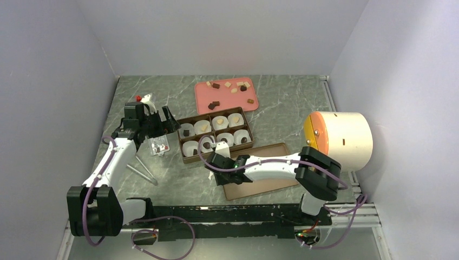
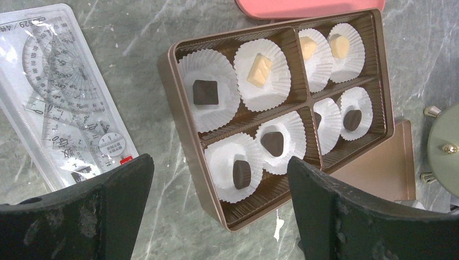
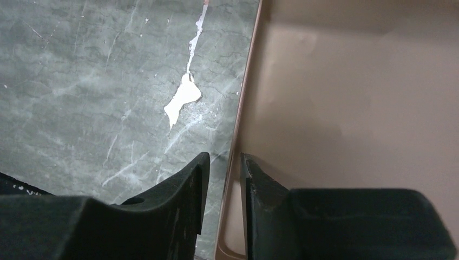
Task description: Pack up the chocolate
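- Straddling the rim of a flat tan lid [image 3: 352,97], the right gripper [image 3: 223,158] holds its jaws nearly together; grip unclear.
- The left gripper [image 2: 219,161] gapes wide.
- Dark and cream chocolate chunks [image 2: 205,92] sit in white paper cups [image 2: 208,116] inside a brown plastic box [image 2: 165,65], centre frame; others dot the flat pink tray [image 1: 233,100], upper centre.

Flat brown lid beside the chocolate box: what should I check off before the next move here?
1. Eight white paper cups in the brown compartment box each hold a chocolate piece: ok.
2. Right claw straddles the rim of the flat brown lid, one finger inside, one over the grey marble table: ok.
3. Right claw clamped on that rim: not ok, a gap shows beside the outer finger.
4. Left claw open and beside the box, not over it: ok.
5. Flat pink tray emptied: not ok, loose chocolate pieces remain.
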